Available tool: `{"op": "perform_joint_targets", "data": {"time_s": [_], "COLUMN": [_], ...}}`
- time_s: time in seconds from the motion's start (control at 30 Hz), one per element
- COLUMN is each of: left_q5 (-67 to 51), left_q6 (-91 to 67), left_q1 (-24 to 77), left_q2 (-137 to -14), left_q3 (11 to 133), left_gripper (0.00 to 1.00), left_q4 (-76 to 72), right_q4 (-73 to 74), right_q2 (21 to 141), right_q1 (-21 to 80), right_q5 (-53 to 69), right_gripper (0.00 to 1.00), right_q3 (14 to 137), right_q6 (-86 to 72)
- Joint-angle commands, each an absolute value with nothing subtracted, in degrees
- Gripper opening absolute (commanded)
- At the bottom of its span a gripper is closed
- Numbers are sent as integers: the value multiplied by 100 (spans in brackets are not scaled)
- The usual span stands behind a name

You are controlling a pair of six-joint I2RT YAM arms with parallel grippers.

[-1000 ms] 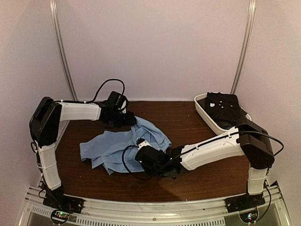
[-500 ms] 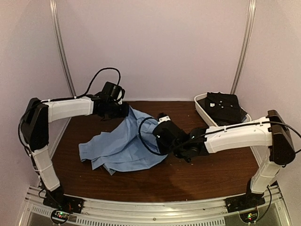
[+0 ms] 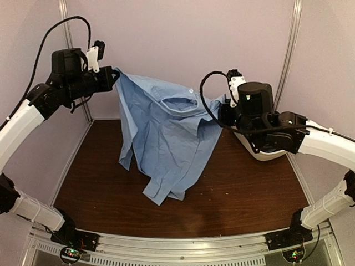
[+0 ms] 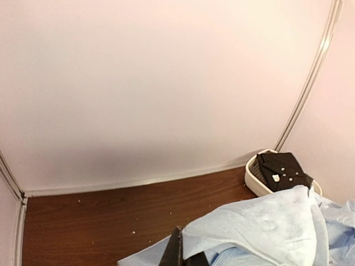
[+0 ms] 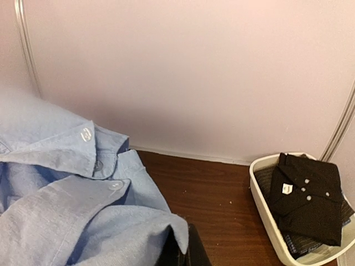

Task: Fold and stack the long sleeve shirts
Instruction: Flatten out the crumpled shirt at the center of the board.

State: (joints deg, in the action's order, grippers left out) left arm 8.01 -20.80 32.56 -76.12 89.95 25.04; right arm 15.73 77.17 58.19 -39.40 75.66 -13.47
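Blue shirt (image 3: 166,138) hangs spread above the table (image 3: 249,194), hem bunched low, one top edge clamped tight in the left gripper (image 3: 114,76), the other in the right gripper (image 3: 221,106) (bites look shallow, though poorly seen), so stretching it could slip a corner free or sweep cloth into the tub (image 5: 256,183) behind.

Open table (image 3: 244,194) front right; hanging shirt (image 3: 166,138) mid-table; tub (image 5: 259,191) far right

No legible text, brand, number or sign in any view. Only candidate: small white tag (image 5: 286,189) on folded black shirt (image 5: 310,213) lying in white tub (image 5: 262,191). Any printing on tag too small to read. Same tag in left wrist view just pale speck.
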Motion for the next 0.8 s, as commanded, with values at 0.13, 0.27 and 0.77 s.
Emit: {"op": "perform_joint_targets", "data": {"time_s": [0.13, 0.27, 0.77], "left_q5": [28, -363, 1056], "left_q6": [-1379, -1363, -1801], "left_q1": [3224, 3225, 2482], "left_q2": [-6489, -6253, -8443], "left_q3": [9858, 10298, 11944], "left_gripper": [0, 0, 0], "left_q4": [2497, 2509, 4617], "right_q4": [1344, 1731, 3093], "right_q2": [6942, 6797, 8650], "right_q1": [5801, 5803, 3834], "right_q5": [-3313, -2737, 424], "right_gripper": [0, 0, 0], "right_q3": [8703, 9422, 10987], "right_q6": [151, 246, -654]}}
